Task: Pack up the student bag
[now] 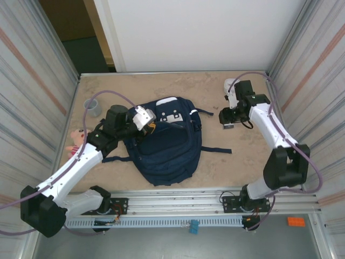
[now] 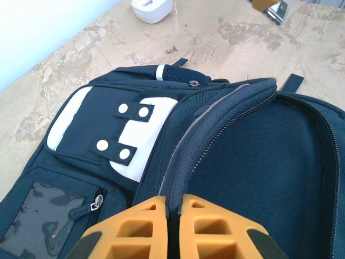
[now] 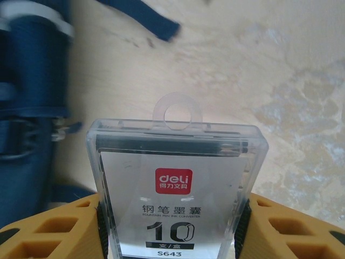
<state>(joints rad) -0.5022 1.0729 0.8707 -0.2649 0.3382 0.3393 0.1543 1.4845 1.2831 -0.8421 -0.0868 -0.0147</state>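
The student bag (image 1: 167,143), a navy backpack with white patches near its top, lies flat in the middle of the table. My left gripper (image 1: 144,120) sits at the bag's upper left. In the left wrist view its orange fingers (image 2: 129,226) are shut on the padded rim (image 2: 215,124) of the bag's main opening (image 2: 173,202). The dark inside of the bag (image 2: 269,178) shows to the right of that rim. My right gripper (image 1: 229,123) hovers over the table right of the bag, shut on a clear plastic box of ink cartridges (image 3: 175,178) with a red label.
A grey cup (image 1: 94,108) stands at the far left, with a pink toy (image 1: 77,139) near the left wall. Dark straps (image 1: 215,150) trail from the bag toward the right. A white rounded object (image 2: 152,8) lies beyond the bag's top. Metal walls close in both sides.
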